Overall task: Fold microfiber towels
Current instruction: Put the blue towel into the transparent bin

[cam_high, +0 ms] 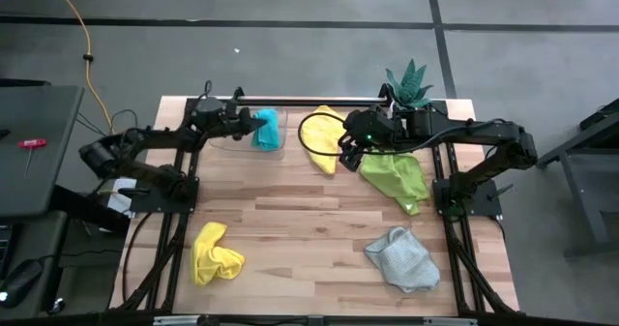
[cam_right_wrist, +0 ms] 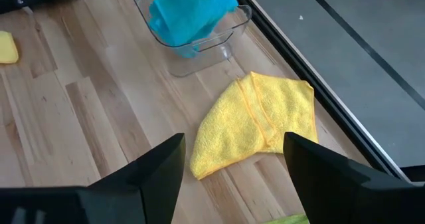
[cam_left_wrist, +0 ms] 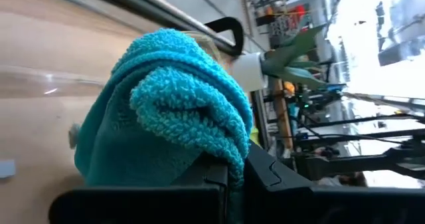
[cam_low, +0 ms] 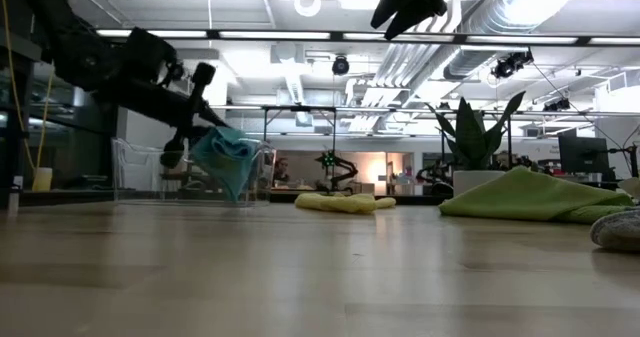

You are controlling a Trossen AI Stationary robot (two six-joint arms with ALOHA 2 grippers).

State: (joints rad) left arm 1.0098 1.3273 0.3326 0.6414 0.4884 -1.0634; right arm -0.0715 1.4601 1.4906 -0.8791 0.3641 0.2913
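1. Teal towel [cam_high: 267, 130] is what I have pinched in my left gripper [cam_high: 259, 125], jaws clamped tight on the bunched cloth, holding it over the clear plastic tray [cam_right_wrist: 226, 31] at the far edge of the table [cam_high: 290, 229]
2. From the low view the teal cloth hangs off the table surface, inside the tray's outline
3. My right gripper [cam_right_wrist: 232, 164] hovers above the table with its fingers spread wide and nothing between them; directly under it lies a folded yellow towel [cam_right_wrist: 255, 121], flat on the wood just beside the tray
4. The lime green towel [cam_high: 397, 174] lies spread to the right of that yellow one, near the right arm's base
5. The light grey towel [cam_high: 401, 258] sits crumpled at the near right
6. A second yellow towel [cam_high: 215, 253] lies crumpled at the near left, well apart from the rest
7. A potted plant [cam_high: 409, 82] stands at the far right corner
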